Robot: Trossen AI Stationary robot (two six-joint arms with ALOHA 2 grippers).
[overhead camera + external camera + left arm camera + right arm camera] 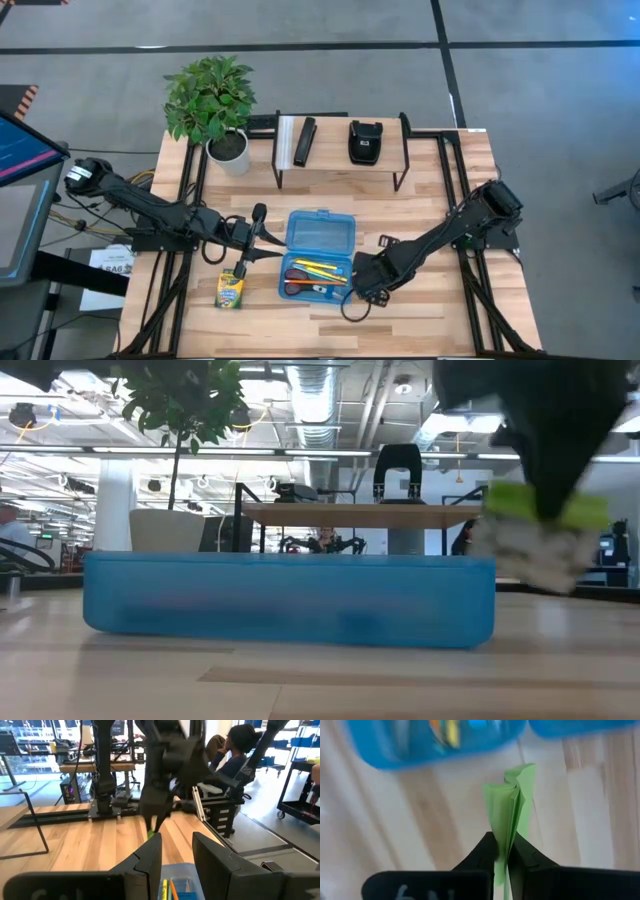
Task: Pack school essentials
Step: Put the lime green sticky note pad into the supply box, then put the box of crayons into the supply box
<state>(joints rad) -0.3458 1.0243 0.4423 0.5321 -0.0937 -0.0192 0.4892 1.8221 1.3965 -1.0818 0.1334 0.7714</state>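
Tabletop: sticky-note pad (pixel 512 802) within right gripper (pixel 503 851)

Bright overhead lighting; close foreground objects blur.

Low view. Translucent blue plastic case (pixel 290 600) sits on the light wooden tabletop (pixel 320 685), spanning most of the frame. Right of it, a dark gripper (pixel 548 510) comes down from above, fingers pinching a lime-green sticky-note pad (pixel 545 510); pad blurred, apparently clear of the table. Behind: wooden shelf on black legs (pixel 360 515), white pot (pixel 165 530) with leafy plant (pixel 185 400).
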